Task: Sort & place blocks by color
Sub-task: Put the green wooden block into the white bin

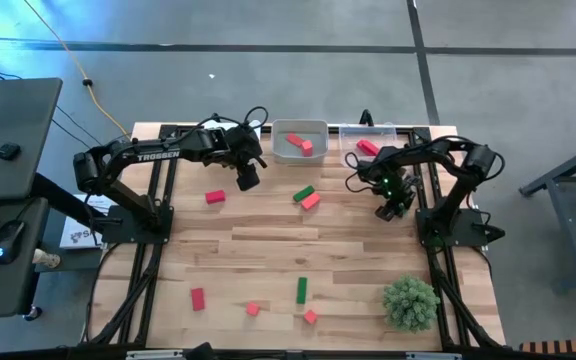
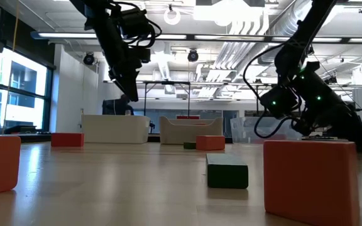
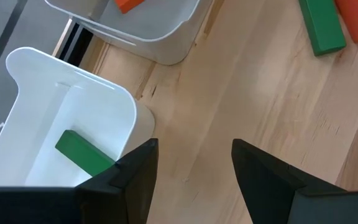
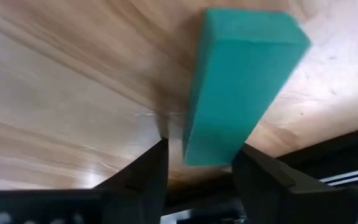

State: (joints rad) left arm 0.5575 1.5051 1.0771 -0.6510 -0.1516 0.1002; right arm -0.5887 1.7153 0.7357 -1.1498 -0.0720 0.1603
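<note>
The right gripper (image 4: 197, 165) has a green block (image 4: 241, 81) standing between its fingers low over the counter (image 1: 268, 260); whether they are clamped yet I cannot tell. Judging by this, a pick is in hand, and next comes a firm grip and a carry to a tray. The left gripper (image 3: 194, 168) hangs apart and empty. Just beside it, a white tray (image 3: 61, 112) holds a green bar (image 3: 82, 152); beyond, a grey tray (image 1: 299, 143) holds a red block (image 1: 301, 144).

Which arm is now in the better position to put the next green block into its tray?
The right one, probably. The right gripper already has a green block between its fingers, above the table's right edge. The left gripper is open and empty, near the white tray holding a green block.
</note>
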